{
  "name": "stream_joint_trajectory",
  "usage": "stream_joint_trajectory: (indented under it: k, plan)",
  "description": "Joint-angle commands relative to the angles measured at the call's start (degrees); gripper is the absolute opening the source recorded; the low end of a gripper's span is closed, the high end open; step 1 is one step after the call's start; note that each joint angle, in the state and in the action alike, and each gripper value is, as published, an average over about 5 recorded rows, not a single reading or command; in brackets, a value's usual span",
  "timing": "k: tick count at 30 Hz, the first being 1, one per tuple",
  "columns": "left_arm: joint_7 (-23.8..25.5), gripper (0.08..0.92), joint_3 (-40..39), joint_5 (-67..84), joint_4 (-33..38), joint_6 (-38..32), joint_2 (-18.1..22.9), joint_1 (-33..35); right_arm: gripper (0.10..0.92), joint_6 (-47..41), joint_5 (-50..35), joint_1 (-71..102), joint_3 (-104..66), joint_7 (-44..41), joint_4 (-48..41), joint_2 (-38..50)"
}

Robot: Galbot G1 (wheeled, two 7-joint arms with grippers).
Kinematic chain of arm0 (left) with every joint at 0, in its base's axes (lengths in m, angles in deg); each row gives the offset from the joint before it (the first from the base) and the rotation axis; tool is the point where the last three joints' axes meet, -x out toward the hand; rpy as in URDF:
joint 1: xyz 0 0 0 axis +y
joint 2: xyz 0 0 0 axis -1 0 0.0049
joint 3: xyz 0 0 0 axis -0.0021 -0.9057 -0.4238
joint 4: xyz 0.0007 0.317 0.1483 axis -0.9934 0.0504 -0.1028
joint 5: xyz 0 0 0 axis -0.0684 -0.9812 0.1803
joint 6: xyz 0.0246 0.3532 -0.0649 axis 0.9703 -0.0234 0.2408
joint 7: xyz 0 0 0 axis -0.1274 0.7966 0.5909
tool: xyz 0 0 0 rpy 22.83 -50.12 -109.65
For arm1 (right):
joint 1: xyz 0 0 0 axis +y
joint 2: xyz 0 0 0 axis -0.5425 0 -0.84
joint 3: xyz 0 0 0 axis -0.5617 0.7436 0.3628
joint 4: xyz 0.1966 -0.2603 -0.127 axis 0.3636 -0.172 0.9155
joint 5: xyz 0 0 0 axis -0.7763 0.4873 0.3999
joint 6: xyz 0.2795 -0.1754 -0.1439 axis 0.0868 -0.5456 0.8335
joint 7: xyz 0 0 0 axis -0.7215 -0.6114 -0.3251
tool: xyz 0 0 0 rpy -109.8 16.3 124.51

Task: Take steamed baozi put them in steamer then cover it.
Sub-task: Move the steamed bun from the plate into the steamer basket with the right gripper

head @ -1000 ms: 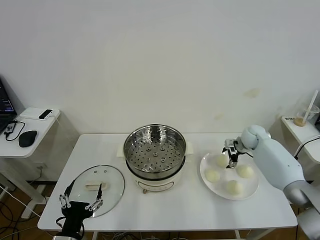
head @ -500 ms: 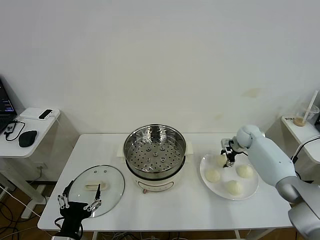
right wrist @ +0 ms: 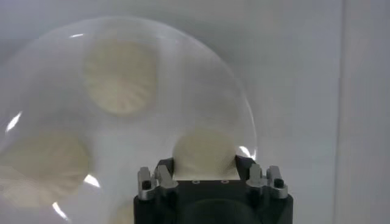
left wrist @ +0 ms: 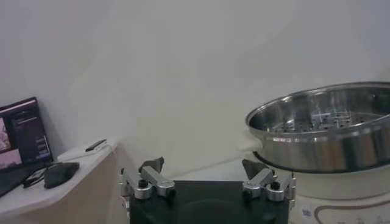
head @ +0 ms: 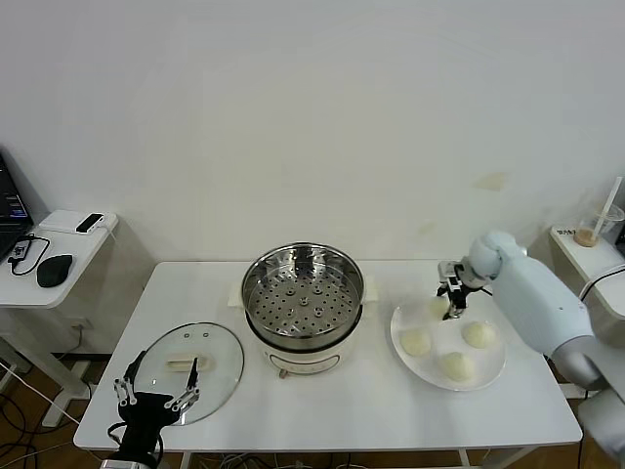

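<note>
Four cream-white baozi lie on a flat white plate (head: 493, 366) at the table's right. Three show freely: (head: 416, 343), (head: 478, 334), (head: 455, 365). My right gripper (head: 452, 299) is down at the plate's back left, shut on the fourth baozi (right wrist: 204, 151), its fingers (right wrist: 244, 164) pressed on both sides; that bun is just lifting off the plate. Three other baozi (right wrist: 119, 76) (right wrist: 39, 164) show in the right wrist view. The steel steamer (head: 303, 293), also in the left wrist view (left wrist: 323, 131), stands open at centre with a bare tray. The glass cover (head: 190, 362) lies flat at front left. My left gripper (head: 156, 396) (left wrist: 204, 167) hangs open by the cover's front edge.
A side table (head: 59, 244) at the left holds a laptop, a mouse (head: 54, 269) and a phone. A cup with a straw (head: 591, 233) stands on a shelf at the right. The white wall is close behind the table.
My right gripper shifted a little left, then back right and slightly farther, staying on the back-left baozi. The left arm, cover and steamer have not moved.
</note>
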Motion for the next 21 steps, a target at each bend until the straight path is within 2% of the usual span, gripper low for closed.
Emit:
stream_joint_trajectory:
  k: [1, 9, 21]
  plan:
    - [0.14, 0.823, -0.32, 0.26, 0.00, 0.16, -0.28, -0.38, 0.636, -1.80, -11.94, -10.44, 6.81, -0.96, 11.14, 6.41]
    - [0.11, 0.823, -0.48, 0.70, 0.11, 0.12, -0.51, -0.28, 0.636, -3.81, -20.32, -22.89, 17.89, 0.59, 14.83, 3.10]
    - [0.11, 0.823, 1.21, 1.71, 0.86, 0.13, -0.61, 0.44, 0.636, -1.49, -31.29, -31.90, 32.44, 8.09, 18.14, -8.58]
